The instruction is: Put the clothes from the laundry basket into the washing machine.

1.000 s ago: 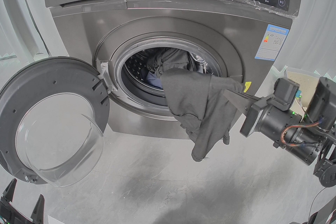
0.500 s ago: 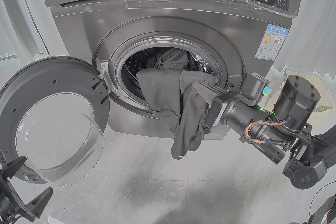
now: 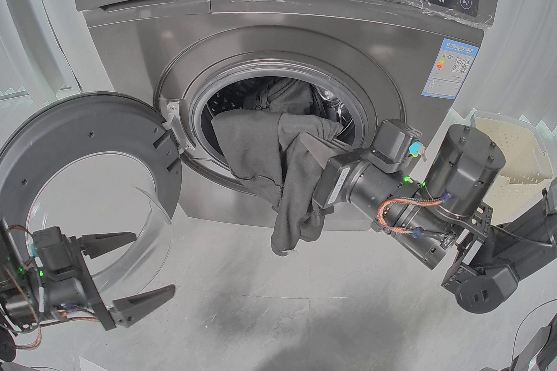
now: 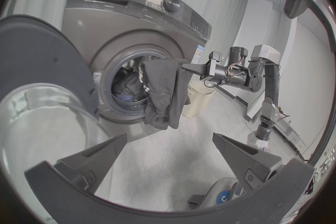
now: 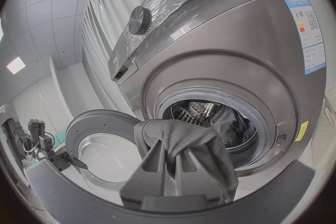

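Observation:
A dark grey garment [image 3: 272, 157] hangs in front of the washing machine's [image 3: 145, 42] round drum opening [image 3: 232, 99], its lower end dangling below the rim. My right gripper [image 3: 313, 141] is shut on the garment's upper right fold, just right of the opening; in the right wrist view its fingers [image 5: 155, 168] pinch the cloth [image 5: 182, 135]. More dark clothes [image 3: 284, 94] lie inside the drum. My left gripper [image 3: 154, 263] stands open and holds nothing, low at the left, in front of the open door [image 3: 75, 128]. The cream laundry basket [image 3: 516, 169] stands right of the machine.
The machine's door is swung wide to the left, its glass bowl [image 3: 98, 227] facing out. Bare grey floor [image 3: 278, 308] lies before the machine. Pale curtains [image 3: 35, 13] hang behind it.
My right gripper has carried the garment a little left, further across the drum opening. My left gripper has moved further into view at the lower left.

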